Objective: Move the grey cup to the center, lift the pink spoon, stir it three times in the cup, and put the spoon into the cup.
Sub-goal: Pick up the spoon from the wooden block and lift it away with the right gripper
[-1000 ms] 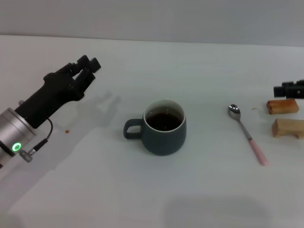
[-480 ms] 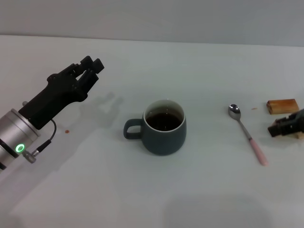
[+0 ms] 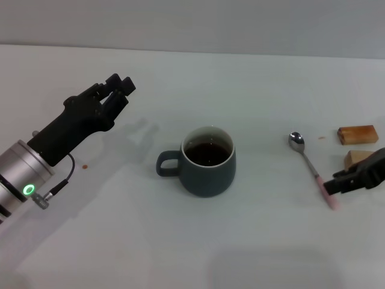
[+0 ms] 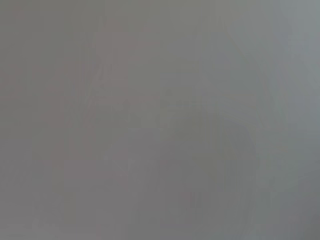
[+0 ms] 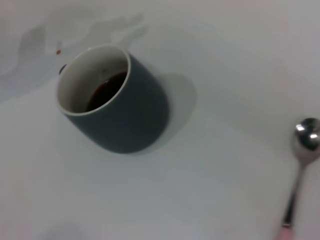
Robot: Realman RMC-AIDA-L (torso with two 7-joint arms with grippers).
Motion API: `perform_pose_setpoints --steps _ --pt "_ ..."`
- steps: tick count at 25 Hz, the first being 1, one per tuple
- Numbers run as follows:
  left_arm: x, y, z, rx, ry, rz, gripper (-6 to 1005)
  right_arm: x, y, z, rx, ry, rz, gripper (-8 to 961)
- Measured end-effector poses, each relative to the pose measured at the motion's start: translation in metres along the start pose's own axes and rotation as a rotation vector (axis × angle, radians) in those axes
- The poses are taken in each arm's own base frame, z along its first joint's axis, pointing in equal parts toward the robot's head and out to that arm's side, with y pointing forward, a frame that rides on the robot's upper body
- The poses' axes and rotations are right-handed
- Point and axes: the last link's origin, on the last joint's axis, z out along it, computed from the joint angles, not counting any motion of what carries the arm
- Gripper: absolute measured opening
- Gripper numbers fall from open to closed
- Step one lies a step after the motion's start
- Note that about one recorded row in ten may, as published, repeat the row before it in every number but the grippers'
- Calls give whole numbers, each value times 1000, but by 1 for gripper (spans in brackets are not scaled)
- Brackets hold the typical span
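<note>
Pink spoon [image 3: 313, 170]: flat on surface [image 3: 252, 253], right of frame centre, long axis from bowl at upper left to handle at lower right. Right hand [image 3: 337, 183]: at handle end, far nearer than left hand [image 3: 117, 90] at upper left; grip of either indeterminable. Grey cup [image 3: 204, 161]: frame centre.

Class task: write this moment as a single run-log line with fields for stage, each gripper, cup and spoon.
stage: reaching for spoon | right gripper: at pink spoon handle, grasp unclear | left gripper: raised, away from cup | grey cup: centre, upright | spoon: flat on table
</note>
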Motion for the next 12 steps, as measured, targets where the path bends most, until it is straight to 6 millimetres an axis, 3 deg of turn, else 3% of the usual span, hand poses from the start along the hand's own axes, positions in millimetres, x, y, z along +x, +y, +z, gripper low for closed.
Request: perform_pose_setpoints --steps 12 --pt "-2 1 2 5 -9 -5 324 11 7 21 -37 33 17 373"
